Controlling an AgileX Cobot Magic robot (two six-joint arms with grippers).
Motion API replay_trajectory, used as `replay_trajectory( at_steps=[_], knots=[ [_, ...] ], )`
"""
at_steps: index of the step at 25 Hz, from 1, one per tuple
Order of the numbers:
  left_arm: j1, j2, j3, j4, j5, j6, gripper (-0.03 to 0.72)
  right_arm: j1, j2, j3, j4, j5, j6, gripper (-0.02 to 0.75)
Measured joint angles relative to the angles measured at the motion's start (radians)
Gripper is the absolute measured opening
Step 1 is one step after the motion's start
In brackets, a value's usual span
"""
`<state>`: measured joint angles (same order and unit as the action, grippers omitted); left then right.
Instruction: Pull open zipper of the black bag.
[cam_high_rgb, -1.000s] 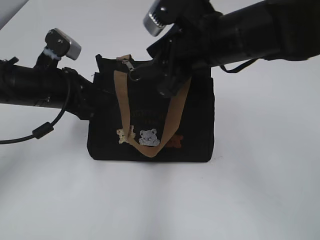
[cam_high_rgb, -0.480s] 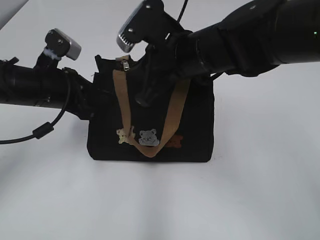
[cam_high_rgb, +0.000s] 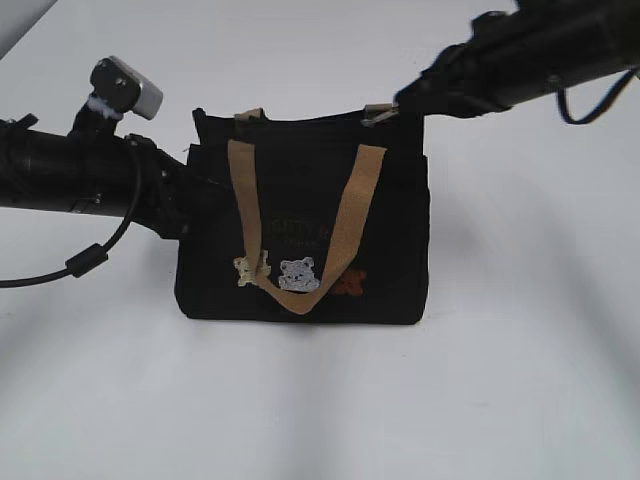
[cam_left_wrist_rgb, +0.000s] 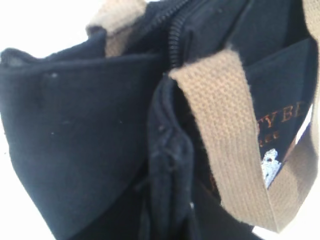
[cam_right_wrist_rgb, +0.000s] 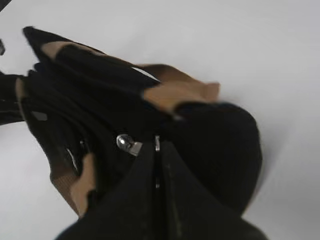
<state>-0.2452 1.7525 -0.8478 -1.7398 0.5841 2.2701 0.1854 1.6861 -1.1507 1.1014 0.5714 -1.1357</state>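
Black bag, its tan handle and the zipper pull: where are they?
black bag (cam_high_rgb: 395, 250), exterior view, plain front panel.
tan handle (cam_high_rgb: 345, 225), exterior view, right strap.
zipper pull (cam_right_wrist_rgb: 129, 144), right wrist view, metal tab.

black bag (cam_left_wrist_rgb: 75, 140), front panel: orange lettering, partly cut off by the tan handle (cam_left_wrist_rgb: 235, 135); only "ty be" legible. smaller line below it unreadable.

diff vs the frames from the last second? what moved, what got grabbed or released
The right gripper swept from the left end of the bag's top to its right corner, and the metal zipper pull went with it, left end to right end. In the right wrist view that gripper is shut, the pull lying beside its tips. Unchanged: the black bag stands in the same spot, the left gripper is at its left side, and the tan handle hangs down the front.
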Motion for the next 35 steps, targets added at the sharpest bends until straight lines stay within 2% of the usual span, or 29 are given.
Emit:
replay_trajectory(
  at_steps=[2,4,5,7,9,10,12,13,16,18,20,22,27,32,35],
  knots=[
    [0.0,0.0,0.0,0.0,0.0,0.0,0.064,-0.063,-0.002,0.0,-0.039,0.073,0.167,-0.001],
    [-0.001,0.0,0.0,0.0,-0.002,0.0,0.065,-0.087,-0.003,-0.001,-0.058,0.12,0.238,0.018],
    [-0.001,0.0,0.0,0.0,-0.005,-0.005,0.082,-0.085,-0.004,-0.002,-0.059,0.155,0.25,0.061],
    [-0.001,0.0,0.0,0.005,-0.013,-0.045,0.193,-0.071,-0.009,-0.008,-0.059,0.226,0.26,0.218],
    [-0.001,0.0,0.0,0.048,-0.027,-0.163,0.336,-0.066,-0.022,-0.009,-0.063,0.299,0.271,0.418],
    [-0.001,-0.002,0.0,0.102,-0.032,-0.245,0.397,-0.065,-0.035,-0.009,-0.079,0.336,0.291,0.477],
    [-0.002,-0.023,0.0,0.259,-0.054,-0.517,0.439,-0.065,-0.069,-0.01,-0.166,0.412,0.379,0.519],
    [-0.002,-0.04,0.0,0.34,-0.069,-0.661,0.433,-0.064,-0.091,-0.01,-0.245,0.45,0.431,0.519],
    [-0.002,-0.099,0.0,0.695,-0.075,-1.233,0.379,-0.064,-0.171,-0.009,-0.515,0.528,0.646,0.5],
    [-0.002,-0.153,0.001,0.954,-0.056,-1.533,0.362,-0.064,-0.254,0.014,-0.664,0.554,0.776,0.482],
    [-0.002,-0.221,0.009,1.116,-0.014,-1.746,0.354,-0.064,-0.362,0.085,-0.756,0.558,0.846,0.468],
    [-0.002,-0.325,0.035,1.207,0.023,-1.857,0.351,-0.064,-0.505,0.184,-0.796,0.557,0.879,0.46],
    [-0.002,-0.674,0.141,1.346,0.117,-2.071,0.327,-0.064,-0.88,0.465,-0.907,0.553,0.889,0.449],
    [-0.002,-1.108,0.238,1.48,0.273,-2.184,0.321,-0.064,-1.238,0.625,-0.961,0.552,0.93,0.448],
    [-0.002,-1.317,0.271,1.578,0.374,-2.243,0.319,-0.064,-1.391,0.661,-0.963,0.544,0.939,0.446]
  ],
)
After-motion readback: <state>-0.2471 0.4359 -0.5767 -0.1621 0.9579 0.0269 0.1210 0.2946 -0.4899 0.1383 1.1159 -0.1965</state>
